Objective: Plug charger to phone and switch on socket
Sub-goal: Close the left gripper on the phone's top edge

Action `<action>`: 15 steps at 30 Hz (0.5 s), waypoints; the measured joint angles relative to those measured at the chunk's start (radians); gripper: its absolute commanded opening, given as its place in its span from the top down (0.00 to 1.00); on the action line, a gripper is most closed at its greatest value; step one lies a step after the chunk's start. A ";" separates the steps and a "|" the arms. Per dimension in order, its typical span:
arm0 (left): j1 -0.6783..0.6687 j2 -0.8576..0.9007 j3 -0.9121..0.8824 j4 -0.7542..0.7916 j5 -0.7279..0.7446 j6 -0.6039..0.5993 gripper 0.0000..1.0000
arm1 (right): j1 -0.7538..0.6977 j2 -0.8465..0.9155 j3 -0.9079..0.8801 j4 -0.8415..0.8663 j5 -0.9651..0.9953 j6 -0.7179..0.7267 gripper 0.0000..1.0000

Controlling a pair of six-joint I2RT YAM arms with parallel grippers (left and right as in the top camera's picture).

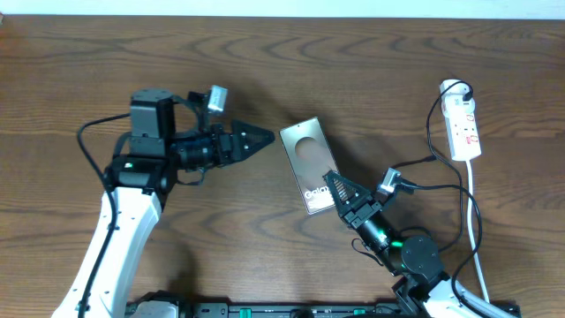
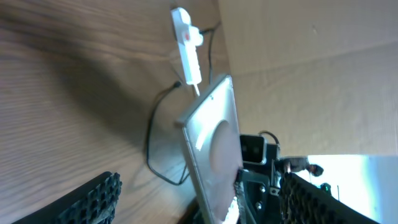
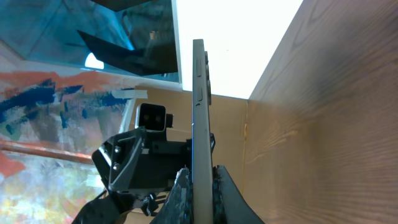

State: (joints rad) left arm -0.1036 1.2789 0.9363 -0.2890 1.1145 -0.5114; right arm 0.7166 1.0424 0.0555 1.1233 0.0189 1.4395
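Two arms reach toward mid-table [image 1: 88, 53]. Overhead, the left gripper [image 1: 263, 138] looks like a closed point, but its wrist view shows fingers [image 2: 93, 199] wide apart, empty. The right gripper [image 1: 340, 190] clamps the phone [image 1: 307, 159] by its near end. The socket [image 1: 463, 124] lies far right, the charger [image 1: 429, 132] looping beside it.

tabletop [image 1: 371, 79] lies open between left hand [image 1: 261, 138] and phone [image 1: 309, 164]; charger [image 1: 430, 132] flanks socket [image 1: 464, 129].
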 measured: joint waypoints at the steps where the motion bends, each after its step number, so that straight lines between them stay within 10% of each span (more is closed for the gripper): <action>1: -0.012 0.005 0.000 0.014 0.003 -0.006 0.19 | 0.000 0.018 0.001 0.015 0.000 0.000 0.99; 15: -0.088 0.010 0.000 0.060 0.009 -0.044 0.23 | 0.000 0.150 0.143 0.027 0.003 0.000 0.99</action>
State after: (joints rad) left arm -0.1913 1.2888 0.9363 -0.2287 1.1236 -0.5556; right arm 0.7166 1.1919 0.1989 1.1500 0.0216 1.4395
